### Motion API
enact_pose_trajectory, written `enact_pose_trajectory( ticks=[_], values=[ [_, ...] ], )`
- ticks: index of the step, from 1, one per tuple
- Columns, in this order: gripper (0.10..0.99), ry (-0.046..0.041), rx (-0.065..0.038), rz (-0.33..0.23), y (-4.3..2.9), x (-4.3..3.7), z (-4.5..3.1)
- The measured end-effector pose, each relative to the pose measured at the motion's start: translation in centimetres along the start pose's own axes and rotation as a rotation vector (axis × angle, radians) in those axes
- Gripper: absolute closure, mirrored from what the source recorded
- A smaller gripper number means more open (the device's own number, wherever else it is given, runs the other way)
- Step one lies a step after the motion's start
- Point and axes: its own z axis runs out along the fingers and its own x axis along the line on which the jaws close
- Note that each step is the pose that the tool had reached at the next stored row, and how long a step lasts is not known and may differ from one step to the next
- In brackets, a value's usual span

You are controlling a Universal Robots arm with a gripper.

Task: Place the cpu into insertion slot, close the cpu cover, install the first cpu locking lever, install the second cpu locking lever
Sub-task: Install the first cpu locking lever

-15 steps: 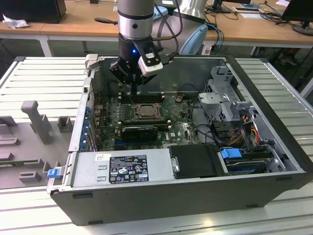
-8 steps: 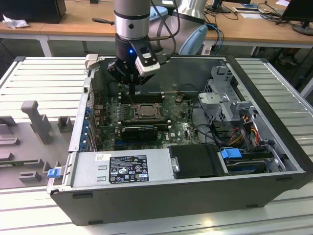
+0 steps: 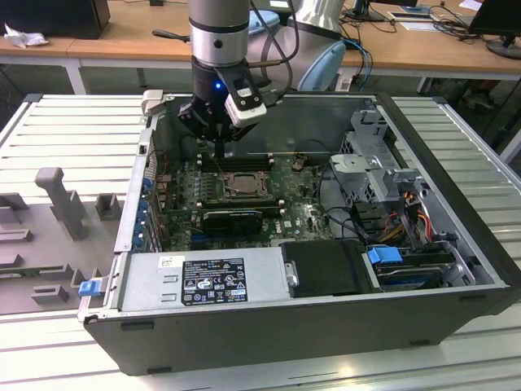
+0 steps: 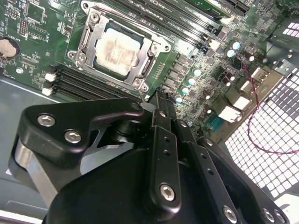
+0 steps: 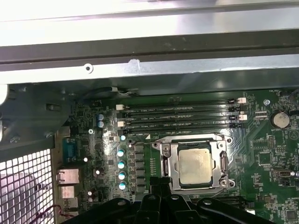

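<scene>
The cpu (image 4: 117, 49) lies flat in the insertion slot (image 5: 164, 185), pale metal face up, also seen in the first wrist view as cpu (image 5: 194, 165) and in the exterior view as cpu (image 3: 242, 186). The silver cpu cover (image 4: 86, 37) is down around the chip, framing it. My gripper (image 4: 161, 97) hangs just above the board beside one corner of the socket, its black fingers pressed together and holding nothing. In the exterior view the gripper (image 3: 220, 151) stands over the memory slots at the socket's far side. How the thin wire levers along the frame are latched is unclear.
Long black memory slots (image 5: 180, 116) run beside the socket. A long black card (image 3: 233, 218) lies on its near side. The power supply (image 3: 203, 281), drive cage (image 3: 370, 167), loose cables (image 3: 399, 216) and the case walls (image 3: 456, 187) crowd the board.
</scene>
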Motion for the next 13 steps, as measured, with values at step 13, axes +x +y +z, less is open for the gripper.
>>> enact_pose_trajectory(
  ticks=[13],
  values=[
    [0.98, -0.0024, -0.002, -0.067, -0.13, 1.97, 0.74]
  ],
)
